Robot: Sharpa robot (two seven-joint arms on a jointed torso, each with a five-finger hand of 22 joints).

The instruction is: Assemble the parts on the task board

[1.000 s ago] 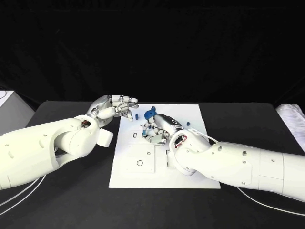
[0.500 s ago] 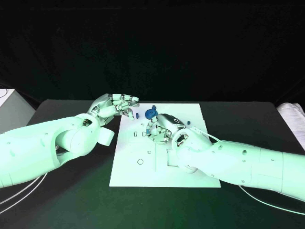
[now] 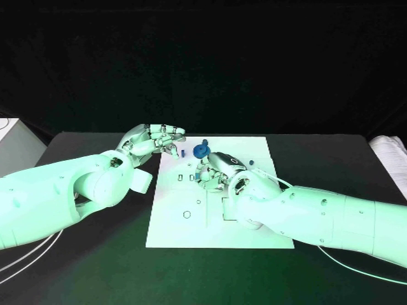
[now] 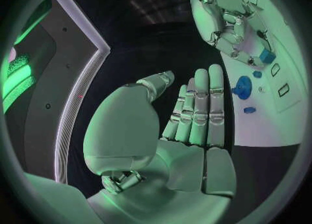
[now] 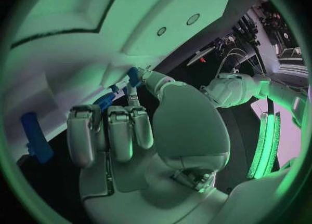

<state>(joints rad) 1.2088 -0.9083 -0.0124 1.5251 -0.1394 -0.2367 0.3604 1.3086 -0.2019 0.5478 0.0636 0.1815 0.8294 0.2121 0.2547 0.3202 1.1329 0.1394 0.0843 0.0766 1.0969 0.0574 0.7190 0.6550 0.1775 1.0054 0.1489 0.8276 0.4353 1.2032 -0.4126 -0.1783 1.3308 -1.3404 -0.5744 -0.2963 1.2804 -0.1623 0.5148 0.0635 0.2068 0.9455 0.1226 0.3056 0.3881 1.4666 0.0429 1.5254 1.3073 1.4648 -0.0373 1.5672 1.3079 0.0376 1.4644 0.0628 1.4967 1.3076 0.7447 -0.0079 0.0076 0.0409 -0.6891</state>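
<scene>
The black table carries the white task board at its middle, and both white arms reach in over the board's far half. The near half of the board shows only open cut-outs: a round hole and some rectangular slots with nothing standing in them, so by my judgement most of the assembly is still to do.

The left hand hangs at the board's far left corner, just off its edge. In the left wrist view its fingers lie straight and close together with the thumb apart, and nothing is in them; it is idle and empty.

The right hand is curled over the board's upper middle, above a small slot. It pinches a small blue block at its fingertips; the same piece shows by the thumb tip in the right wrist view. Whether the block already touches its slot is hard to tell, since the fingers hide the contact. This looks like an insertion in progress.

A round blue part lies on the board just beyond the right hand, with two smaller blue pieces near it, all apparently waiting their turn.
</scene>
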